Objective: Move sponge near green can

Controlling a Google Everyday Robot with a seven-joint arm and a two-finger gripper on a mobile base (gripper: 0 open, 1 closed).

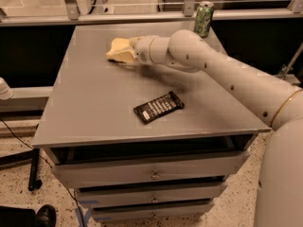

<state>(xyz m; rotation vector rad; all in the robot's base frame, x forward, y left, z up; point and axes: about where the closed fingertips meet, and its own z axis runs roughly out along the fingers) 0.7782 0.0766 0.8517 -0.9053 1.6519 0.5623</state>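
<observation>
Sponge (117, 49) sits at the far left of the bench (85, 112), a pale lump lying roughly left to right, its exact heading unclear. Pincer (129, 54) is right against its right end; spread or clamped, I cannot tell. Green can (204, 19) stands upright at the far right edge, well apart, with bare benchtop between. Black wrapper (158, 107) lies nearer the front.

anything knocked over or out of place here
Nothing stands out. The green drink can stands upright at the far edge, the flat black snack bar wrapper lies diagonally, and the gripper is at the pale yellow foam sponge.
</observation>
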